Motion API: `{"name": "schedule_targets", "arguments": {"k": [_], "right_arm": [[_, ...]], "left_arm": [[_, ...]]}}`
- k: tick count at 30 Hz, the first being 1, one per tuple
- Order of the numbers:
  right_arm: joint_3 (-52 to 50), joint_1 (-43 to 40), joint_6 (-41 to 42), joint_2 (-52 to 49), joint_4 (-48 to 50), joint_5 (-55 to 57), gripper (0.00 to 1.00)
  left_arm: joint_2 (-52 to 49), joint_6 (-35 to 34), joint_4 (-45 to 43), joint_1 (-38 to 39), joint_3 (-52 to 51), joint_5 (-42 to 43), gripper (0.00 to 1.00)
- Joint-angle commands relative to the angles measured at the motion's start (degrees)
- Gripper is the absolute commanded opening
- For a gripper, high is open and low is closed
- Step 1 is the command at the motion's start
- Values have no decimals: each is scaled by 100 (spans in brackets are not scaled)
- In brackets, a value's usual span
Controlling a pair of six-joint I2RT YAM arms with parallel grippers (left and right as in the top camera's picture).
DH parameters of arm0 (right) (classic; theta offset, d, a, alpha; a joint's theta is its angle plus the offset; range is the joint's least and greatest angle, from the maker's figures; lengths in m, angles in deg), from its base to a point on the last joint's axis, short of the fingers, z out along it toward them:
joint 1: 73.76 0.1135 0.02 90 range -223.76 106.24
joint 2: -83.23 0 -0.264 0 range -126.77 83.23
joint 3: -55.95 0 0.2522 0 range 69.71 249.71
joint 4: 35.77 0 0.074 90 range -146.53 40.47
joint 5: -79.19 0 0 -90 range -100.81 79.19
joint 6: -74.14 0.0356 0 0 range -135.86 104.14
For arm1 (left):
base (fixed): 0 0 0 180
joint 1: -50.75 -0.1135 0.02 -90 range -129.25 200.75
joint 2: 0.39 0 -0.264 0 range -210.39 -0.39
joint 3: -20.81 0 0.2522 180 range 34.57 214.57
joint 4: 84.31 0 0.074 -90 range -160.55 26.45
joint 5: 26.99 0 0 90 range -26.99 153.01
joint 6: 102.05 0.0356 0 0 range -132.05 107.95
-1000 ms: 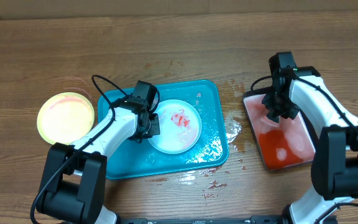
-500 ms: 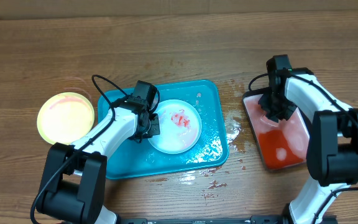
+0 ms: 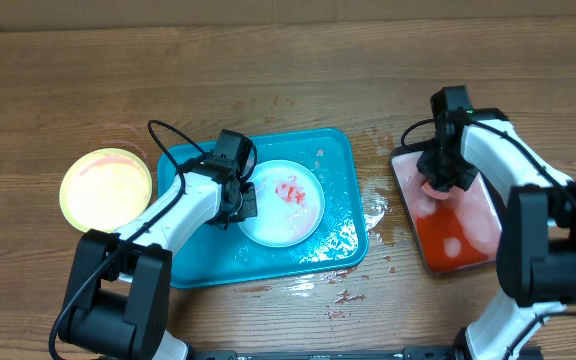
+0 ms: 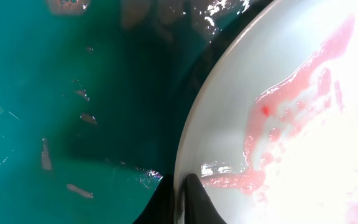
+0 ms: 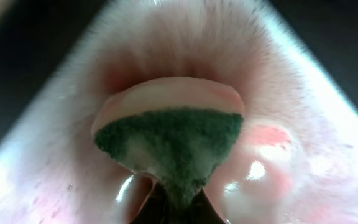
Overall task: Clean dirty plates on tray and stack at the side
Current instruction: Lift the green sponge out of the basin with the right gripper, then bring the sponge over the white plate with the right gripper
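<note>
Both grippers are pinching — the left gripper (image 4: 180, 190) the rim of the pale plate (image 3: 293, 215) lying midway on the tray (image 3: 333, 160), the right gripper (image 5: 178, 205) a sponge (image 5: 169, 140) over the black tray (image 3: 396, 168).

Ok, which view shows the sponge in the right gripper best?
Right wrist: the sponge sits mid-frame, green scouring face and pinkish foam clear. Overhead shows only a pink sliver under the right gripper. Left wrist misses it.

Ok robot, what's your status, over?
Left gripper jaws shut on plate rim. Right gripper jaws shut on sponge. Plate smeared red, on tray. Nothing seen in the way.
</note>
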Motion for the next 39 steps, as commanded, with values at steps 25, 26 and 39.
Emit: {"name": "schedule_targets", "arguments": {"k": [25, 26, 39], "right_arm": [[24, 1172, -433, 2570, -487, 4437, 4], [24, 1169, -387, 2570, -507, 4367, 4], [9, 577, -1078, 2291, -297, -1845, 4]], "left_arm": [[-122, 264, 70, 2, -87, -186, 4], [-122, 289, 70, 2, -87, -184, 4], [-122, 1082, -166, 2, -87, 645, 4]]}}
